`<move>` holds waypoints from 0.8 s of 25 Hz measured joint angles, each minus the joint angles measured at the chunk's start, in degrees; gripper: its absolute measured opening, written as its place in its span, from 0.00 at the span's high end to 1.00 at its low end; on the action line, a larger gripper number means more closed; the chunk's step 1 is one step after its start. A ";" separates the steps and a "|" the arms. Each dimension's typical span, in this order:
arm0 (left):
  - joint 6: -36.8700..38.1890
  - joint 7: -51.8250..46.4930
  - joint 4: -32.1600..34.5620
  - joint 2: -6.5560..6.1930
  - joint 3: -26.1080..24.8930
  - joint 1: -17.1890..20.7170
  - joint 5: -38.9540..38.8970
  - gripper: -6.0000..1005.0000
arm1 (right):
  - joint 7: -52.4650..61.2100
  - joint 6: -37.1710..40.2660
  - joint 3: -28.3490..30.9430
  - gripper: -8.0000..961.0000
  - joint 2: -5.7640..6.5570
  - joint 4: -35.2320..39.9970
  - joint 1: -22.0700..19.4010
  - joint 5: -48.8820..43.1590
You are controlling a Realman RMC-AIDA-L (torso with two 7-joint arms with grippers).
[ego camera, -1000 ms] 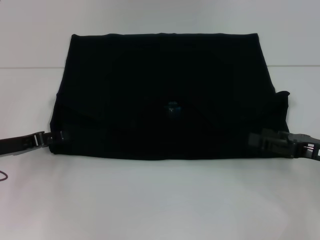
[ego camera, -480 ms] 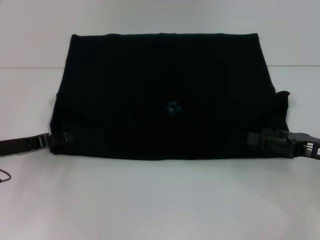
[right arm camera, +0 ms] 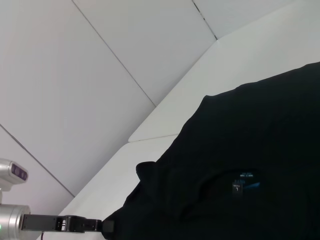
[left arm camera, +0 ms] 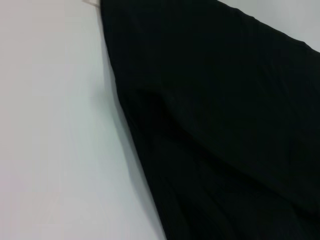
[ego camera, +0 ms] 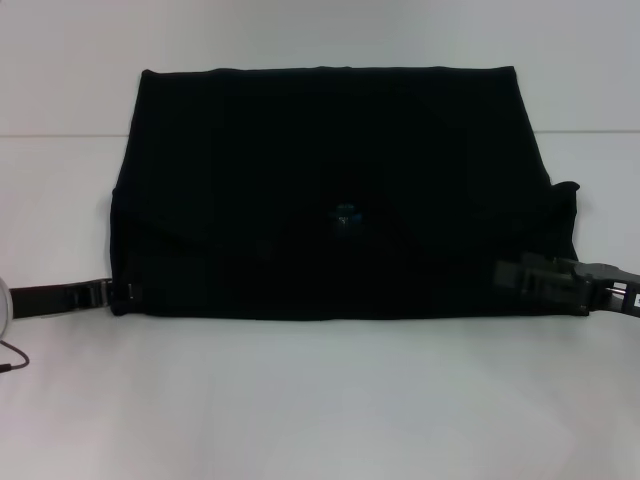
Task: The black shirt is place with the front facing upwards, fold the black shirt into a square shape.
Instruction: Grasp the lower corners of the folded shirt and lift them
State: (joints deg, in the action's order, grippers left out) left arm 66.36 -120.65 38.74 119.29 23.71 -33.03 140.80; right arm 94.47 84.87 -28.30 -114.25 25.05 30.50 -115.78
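Two pincers set at the near corners of the black shirt (ego camera: 335, 190), one to each side.

The shirt is spread flat on the white counter (ego camera: 320, 400) as a broad dark rectangle, sleeves apparently tucked in, with the small blue neck label (ego camera: 347, 214) near the middle. The left pincer (ego camera: 118, 293) is laid low at the near left corner; whether it grips the cloth cannot be told. The right pincer (ego camera: 522, 277) rests over the near right corner, and its state cannot be told either. The step in hand is judged to be the taking of the near edge for a fold away from the robot. Both corners would need to be lifted together and carried evenly toward the far edge. A thin cable (ego camera: 12, 357) lies at the left margin, clear of the cloth; nothing is seen in the way.
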 joint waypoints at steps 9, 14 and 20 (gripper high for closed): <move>-0.10 0.03 0.18 -0.18 -0.16 -0.02 -0.11 0.84 | 0.26 0.30 0.00 0.02 0.16 0.00 0.00 0.03; 0.37 0.18 0.29 -0.39 -0.73 -0.09 -0.20 0.87 | 7.02 -0.02 -0.05 0.02 0.79 4.45 -0.33 -1.88; 1.98 0.22 0.83 -0.48 -0.78 -0.35 -0.32 0.89 | 28.55 0.03 -0.14 0.02 2.76 19.01 -0.58 -11.49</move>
State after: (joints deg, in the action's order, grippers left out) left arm 68.34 -120.43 39.58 118.81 22.94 -33.38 140.48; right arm 123.02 84.90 -28.43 -111.48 44.06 29.92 -127.27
